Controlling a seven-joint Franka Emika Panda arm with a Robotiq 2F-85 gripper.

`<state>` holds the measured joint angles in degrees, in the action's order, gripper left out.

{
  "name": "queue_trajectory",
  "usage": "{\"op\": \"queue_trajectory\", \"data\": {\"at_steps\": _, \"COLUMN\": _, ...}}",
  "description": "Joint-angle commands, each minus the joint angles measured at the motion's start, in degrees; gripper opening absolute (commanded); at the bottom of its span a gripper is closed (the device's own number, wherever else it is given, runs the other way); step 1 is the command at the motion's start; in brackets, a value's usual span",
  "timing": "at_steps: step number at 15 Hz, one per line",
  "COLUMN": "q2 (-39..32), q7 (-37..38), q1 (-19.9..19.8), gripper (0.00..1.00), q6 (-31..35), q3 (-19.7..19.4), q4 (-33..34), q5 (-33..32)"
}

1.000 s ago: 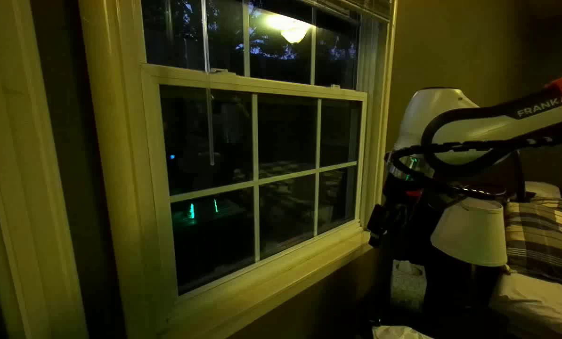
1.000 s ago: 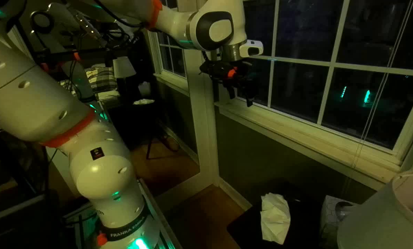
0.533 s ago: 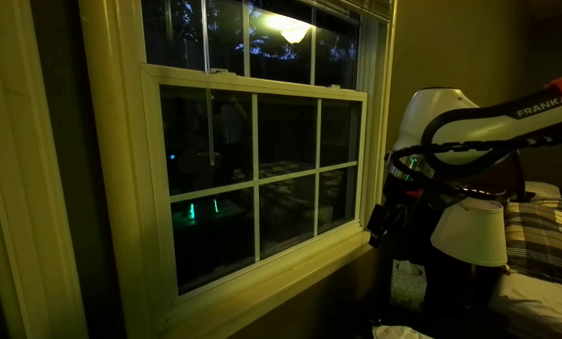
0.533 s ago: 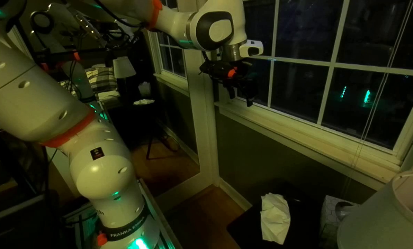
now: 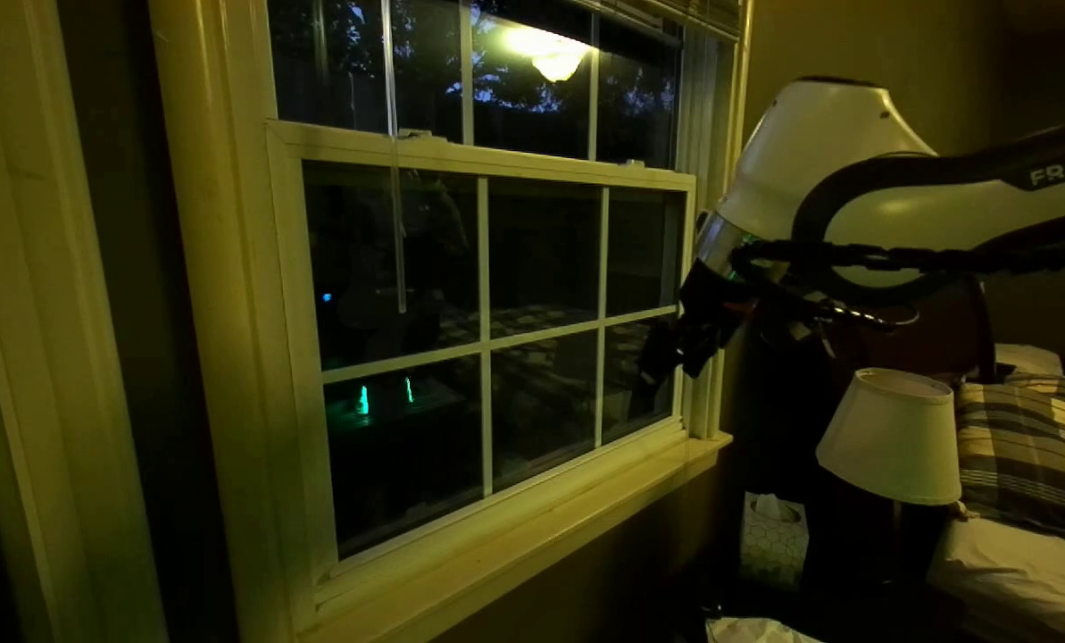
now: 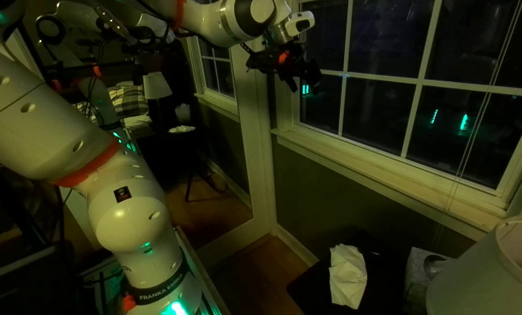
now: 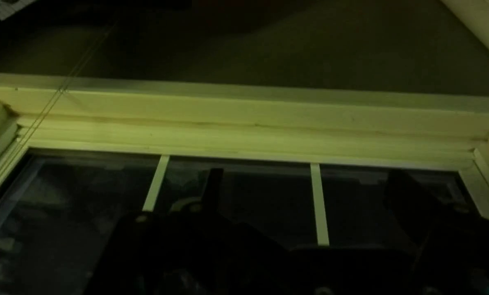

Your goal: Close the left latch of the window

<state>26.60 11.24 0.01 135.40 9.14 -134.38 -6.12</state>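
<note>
The window (image 5: 496, 162) has a cream frame and dark panes and shows in both exterior views (image 6: 419, 100). Two small latches sit on top of its middle rail in an exterior view, a nearer one (image 5: 418, 135) on the left and a farther one (image 5: 632, 163) on the right. They are too small to tell open from shut. My gripper (image 5: 672, 368) is open and empty, in front of the far lower panes and below the latches. It also shows in an exterior view (image 6: 305, 89). In the wrist view my gripper (image 7: 305, 173) has its dark fingers wide apart; no latch shows there.
A clear blind wand (image 5: 399, 232) hangs past the left latch. Blind cords (image 6: 473, 127) hang at the window's side. The sill (image 5: 496, 554) juts out below. A lamp (image 5: 889, 438), a tissue box (image 5: 773, 540) and crumpled paper (image 6: 348, 275) stand below. A mirror (image 6: 221, 148) reflects the arm.
In the last half second the arm has risen and the gripper has tilted, with its fingers now pointing more toward the window, higher above the sill. The window and latches look the same.
</note>
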Motion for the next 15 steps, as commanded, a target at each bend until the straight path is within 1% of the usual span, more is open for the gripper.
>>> {"op": "queue_trajectory", "data": {"at_steps": 1, "q2": 0.08, "q7": 10.94, "q1": -2.6, "gripper": 1.0, "q6": -3.78, "q3": 4.98, "q4": 7.16, "q5": -4.97}}
{"op": "queue_trajectory", "data": {"at_steps": 3, "q2": -0.24, "q7": 17.21, "q1": -4.45, "gripper": 1.0, "q6": -5.56, "q3": 7.17, "q4": 11.94, "q5": -7.71}}
{"op": "queue_trajectory", "data": {"at_steps": 4, "q2": -0.66, "q7": 19.95, "q1": -5.22, "gripper": 1.0, "q6": -7.55, "q3": 7.94, "q4": 14.8, "q5": -8.49}}
{"op": "queue_trajectory", "data": {"at_steps": 5, "q2": -1.58, "q7": 23.3, "q1": -6.43, "gripper": 1.0, "q6": -10.96, "q3": 8.84, "q4": 18.36, "q5": -9.34}}
{"op": "queue_trajectory", "data": {"at_steps": 7, "q2": -3.74, "q7": 27.85, "q1": -7.25, "gripper": 1.0, "q6": -17.23, "q3": 9.44, "q4": 25.06, "q5": -9.35}}
{"op": "queue_trajectory", "data": {"at_steps": 9, "q2": -6.52, "q7": 32.12, "q1": -7.2, "gripper": 1.0, "q6": -20.3, "q3": 9.54, "q4": 31.24, "q5": -9.21}}
{"op": "queue_trajectory", "data": {"at_steps": 10, "q2": -8.5, "q7": 33.73, "q1": -6.59, "gripper": 1.0, "q6": -21.3, "q3": 9.36, "q4": 35.02, "q5": -8.34}}
{"op": "queue_trajectory", "data": {"at_steps": 12, "q2": -12.54, "q7": 38.17, "q1": -5.98, "gripper": 1.0, "q6": -22.51, "q3": 9.78, "q4": 42.1, "q5": -8.78}}
{"op": "queue_trajectory", "data": {"at_steps": 15, "q2": -18.39, "q7": 43.9, "q1": -4.43, "gripper": 1.0, "q6": -24.44, "q3": 10.48, "q4": 51.72, "q5": -11.33}}
